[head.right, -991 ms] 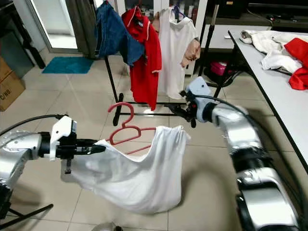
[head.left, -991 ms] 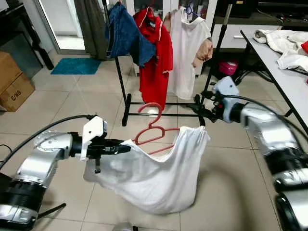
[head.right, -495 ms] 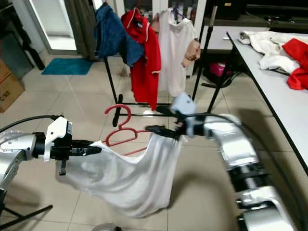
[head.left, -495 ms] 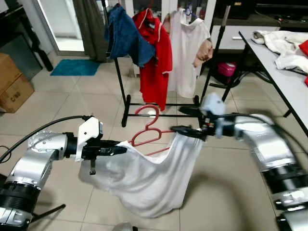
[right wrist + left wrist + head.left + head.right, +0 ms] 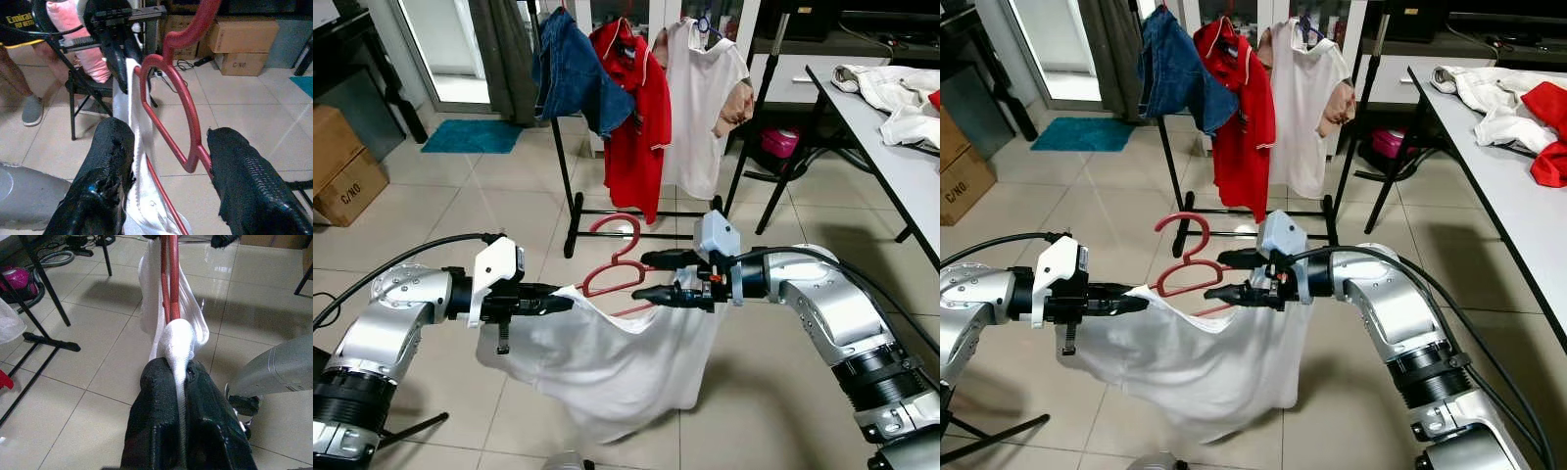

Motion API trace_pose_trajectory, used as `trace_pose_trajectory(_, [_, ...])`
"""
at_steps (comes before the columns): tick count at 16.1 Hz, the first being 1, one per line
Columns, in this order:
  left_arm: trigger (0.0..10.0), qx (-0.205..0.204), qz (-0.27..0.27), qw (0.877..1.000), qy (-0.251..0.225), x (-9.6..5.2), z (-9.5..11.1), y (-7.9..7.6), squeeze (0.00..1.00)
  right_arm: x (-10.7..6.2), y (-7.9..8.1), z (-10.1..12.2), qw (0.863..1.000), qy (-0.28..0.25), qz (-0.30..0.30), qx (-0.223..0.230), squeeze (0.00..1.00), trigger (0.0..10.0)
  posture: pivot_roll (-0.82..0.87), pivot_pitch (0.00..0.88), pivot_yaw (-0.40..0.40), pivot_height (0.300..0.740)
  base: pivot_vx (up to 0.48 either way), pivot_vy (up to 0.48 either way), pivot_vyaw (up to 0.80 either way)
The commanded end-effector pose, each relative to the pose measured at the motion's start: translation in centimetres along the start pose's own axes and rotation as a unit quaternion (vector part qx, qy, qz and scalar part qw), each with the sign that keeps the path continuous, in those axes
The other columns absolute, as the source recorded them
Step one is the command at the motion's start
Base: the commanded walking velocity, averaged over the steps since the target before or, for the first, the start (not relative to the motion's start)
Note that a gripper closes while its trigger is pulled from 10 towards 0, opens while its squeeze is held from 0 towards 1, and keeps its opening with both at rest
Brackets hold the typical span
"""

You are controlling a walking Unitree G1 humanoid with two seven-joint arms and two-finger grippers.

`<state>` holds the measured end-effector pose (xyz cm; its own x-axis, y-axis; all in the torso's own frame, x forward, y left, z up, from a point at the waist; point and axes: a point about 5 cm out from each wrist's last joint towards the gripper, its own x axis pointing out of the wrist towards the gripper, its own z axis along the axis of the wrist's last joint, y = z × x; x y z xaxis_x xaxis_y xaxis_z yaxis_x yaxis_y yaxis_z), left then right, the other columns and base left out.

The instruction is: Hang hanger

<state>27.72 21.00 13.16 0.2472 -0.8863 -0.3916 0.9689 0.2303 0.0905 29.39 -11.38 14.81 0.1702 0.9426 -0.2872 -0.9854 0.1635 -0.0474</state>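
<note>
A red hanger (image 5: 616,266) carries a white shirt (image 5: 607,357) that hangs in the air between my arms. My left gripper (image 5: 563,303) is shut on the shirt's shoulder and the hanger end inside it; the left wrist view shows white cloth (image 5: 178,340) pinched between the black fingers (image 5: 151,421). My right gripper (image 5: 643,278) is open near the hanger's middle, one finger above and one below the hanger's arm. In the right wrist view the red hanger (image 5: 190,115) runs between the spread fingers (image 5: 110,156).
A black clothes rack (image 5: 558,147) ahead holds jeans (image 5: 570,73), a red shirt (image 5: 636,117) and a white shirt (image 5: 700,108). A table (image 5: 901,166) with clothes stands at the right. Cardboard boxes (image 5: 342,166) and a blue mat (image 5: 470,135) are at the left.
My right gripper has moved left from beside the shirt's far shoulder to the hanger's middle. The shirt's right side has slumped lower. The left gripper keeps its hold.
</note>
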Motion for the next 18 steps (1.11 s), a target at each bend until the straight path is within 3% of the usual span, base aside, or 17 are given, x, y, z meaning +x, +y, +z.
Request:
trace_pose_trajectory(1, [0.0, 0.018, 0.013, 1.000, -0.011, -0.3, 1.1, 0.7, 0.00, 0.4, 0.4, 0.1, 1.000, 0.008, 0.013, -0.006, 0.00, 0.0, 0.01, 0.000, 0.050, 0.740, 0.000, 0.000, 0.00])
trace_pose_trajectory(11, [0.0, 0.032, 0.022, 0.999, -0.028, 0.4, 2.1, 1.5, 0.00, 2.7, 1.1, 0.5, 0.999, 0.013, 0.050, -0.009, 0.00, 0.0, 0.01, 0.000, 0.045, 0.740, 0.000, 0.000, 0.00])
trace_pose_trajectory(18, [0.0, 0.032, 0.043, 0.998, -0.023, -0.4, 1.9, 2.1, 0.00, 2.5, 1.0, 0.4, 0.999, 0.014, 0.052, -0.001, 0.00, 0.0, 0.01, 0.000, 0.041, 0.740, 0.000, 0.000, 0.00])
